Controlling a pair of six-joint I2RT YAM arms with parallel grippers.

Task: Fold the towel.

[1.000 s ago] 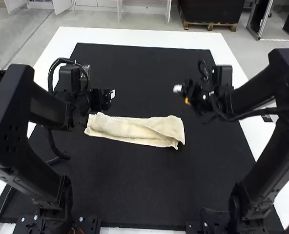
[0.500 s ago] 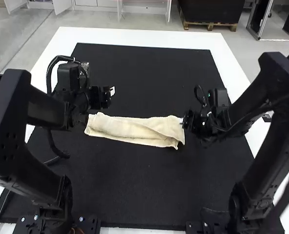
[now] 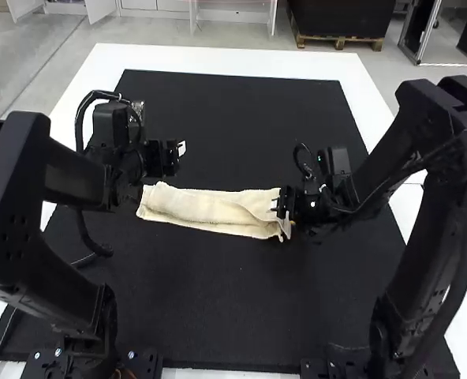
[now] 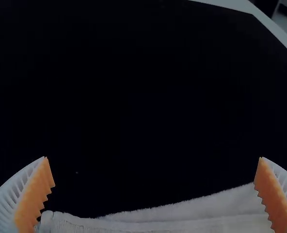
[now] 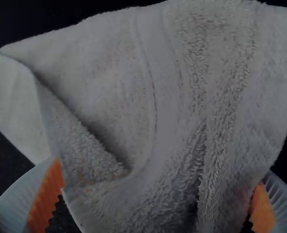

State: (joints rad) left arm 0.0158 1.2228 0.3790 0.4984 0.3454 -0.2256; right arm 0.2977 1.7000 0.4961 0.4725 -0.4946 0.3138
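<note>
Pale towel point(image 5: 182, 97), creased and partly folded over itself, between the parted, orange-padded fingers point(image 5: 45, 201).

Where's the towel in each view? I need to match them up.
High view: the towel is a folded strip near the centre.
Left wrist view: a pale strip close to the open left pincer.
Right wrist view: its creased end, large, at the open right pincer.
Shared landmark: the black mat beneath.

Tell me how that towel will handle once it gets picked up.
The towel will probably be floppy, given its soft looping pile and slack creases. Its folded strip might well open out if lifted by one end, since the layers seem merely laid together. The fuzzy surface suggests it is unlikely to slip.
</note>
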